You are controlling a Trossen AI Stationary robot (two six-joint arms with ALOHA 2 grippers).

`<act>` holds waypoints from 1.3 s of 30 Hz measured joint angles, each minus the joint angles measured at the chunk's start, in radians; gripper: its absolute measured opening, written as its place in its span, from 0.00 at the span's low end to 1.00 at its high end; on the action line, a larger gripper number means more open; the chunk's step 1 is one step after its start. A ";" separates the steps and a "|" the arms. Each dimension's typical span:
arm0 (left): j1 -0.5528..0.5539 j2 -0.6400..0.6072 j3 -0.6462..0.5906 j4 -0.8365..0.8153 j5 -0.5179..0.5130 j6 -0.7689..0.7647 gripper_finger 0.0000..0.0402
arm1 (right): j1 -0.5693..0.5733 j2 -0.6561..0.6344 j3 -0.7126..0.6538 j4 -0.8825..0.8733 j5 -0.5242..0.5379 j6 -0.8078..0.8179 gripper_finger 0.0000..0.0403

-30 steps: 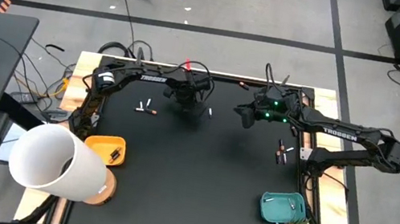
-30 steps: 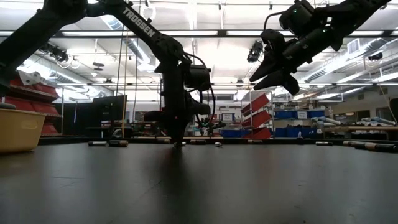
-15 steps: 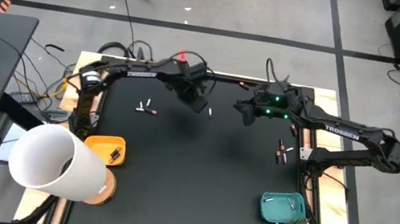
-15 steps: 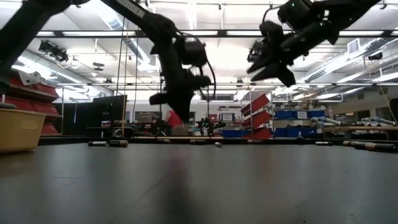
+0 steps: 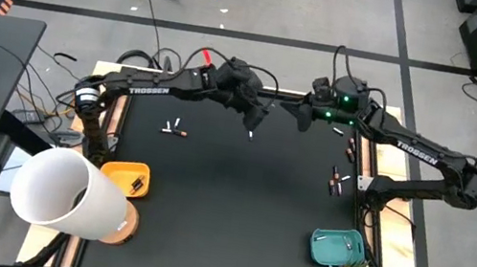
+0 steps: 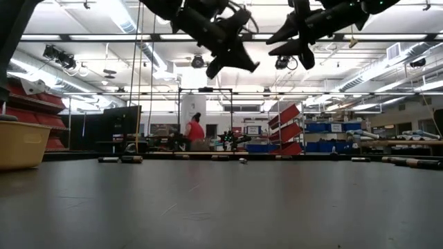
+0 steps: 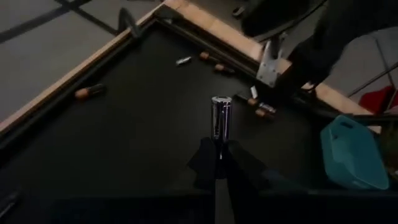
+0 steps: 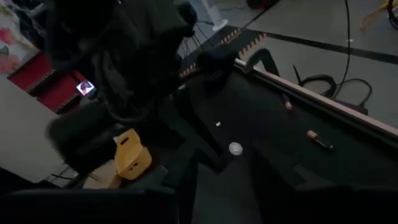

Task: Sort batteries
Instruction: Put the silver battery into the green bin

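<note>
My left gripper [image 5: 256,117] hangs high over the far middle of the black mat, shut on a slim silver battery [image 7: 221,115]. Its round end also shows in the right wrist view as a silver battery end [image 8: 235,149]. My right gripper [image 5: 293,112] hovers open just to the right of it, equally high [image 6: 280,41], touching nothing. Loose batteries lie flat on the mat: a group [image 5: 173,128] at the far left, one white battery [image 5: 250,135] below the left gripper, and a cluster [image 5: 338,179] by the right edge. My left gripper pinches the silver battery by its lower end [image 7: 219,138] between the two fingertips. The battery sticks out past the fingers in line with them, its free end [image 7: 221,99] pointing away. It is lifted well clear of the mat.
A yellow bin [image 5: 127,178] sits at the mat's left edge beside a large white cylinder [image 5: 64,187]. A teal bin [image 5: 339,247] stands at the near right with a small plant. A wooden frame [image 7: 81,65] borders the mat. The mat's middle and near part are bare.
My left gripper has risen from the mat, where its fingers pointed down, swung up and toward the far right, and tipped to a slant, carrying the silver battery with it. My right gripper has risen and moved toward the far edge.
</note>
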 joint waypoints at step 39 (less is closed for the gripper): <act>-0.038 0.002 -0.001 0.360 0.060 -0.168 0.09 | 0.050 -0.024 0.001 0.121 -0.006 -0.048 0.05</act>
